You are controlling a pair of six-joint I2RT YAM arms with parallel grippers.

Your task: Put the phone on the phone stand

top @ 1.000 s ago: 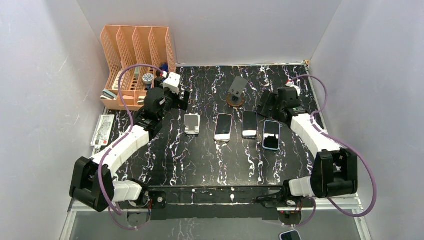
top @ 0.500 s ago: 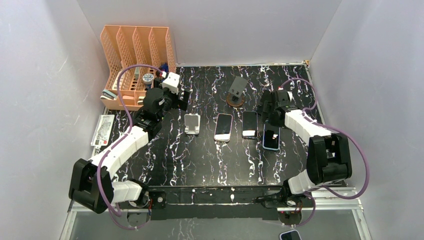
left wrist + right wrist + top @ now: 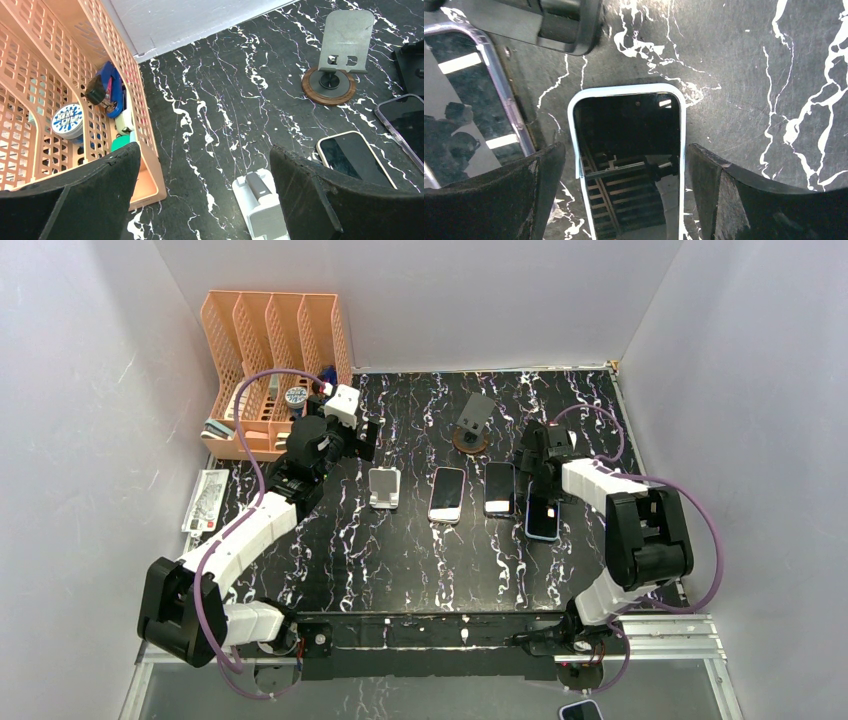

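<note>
Holds the left fingers (image 3: 75,200) spread wide beside the orange rack (image 3: 60,75), above the white phone stand (image 3: 260,210). Straddles the blue-cased phone (image 3: 629,165), flat on the table (image 3: 749,75) right of two other phones (image 3: 447,494), with the right fingers (image 3: 744,200) spread and empty.

- Black tabletop (image 3: 400,550) with white marble veining fills the middle of the frame
- Plain pale grey walls (image 3: 450,290) close it in at the back, left and right
- Peach slotted file rack (image 3: 275,335) stands at the upper left, in the walls' corner
- Light is soft and even
</note>
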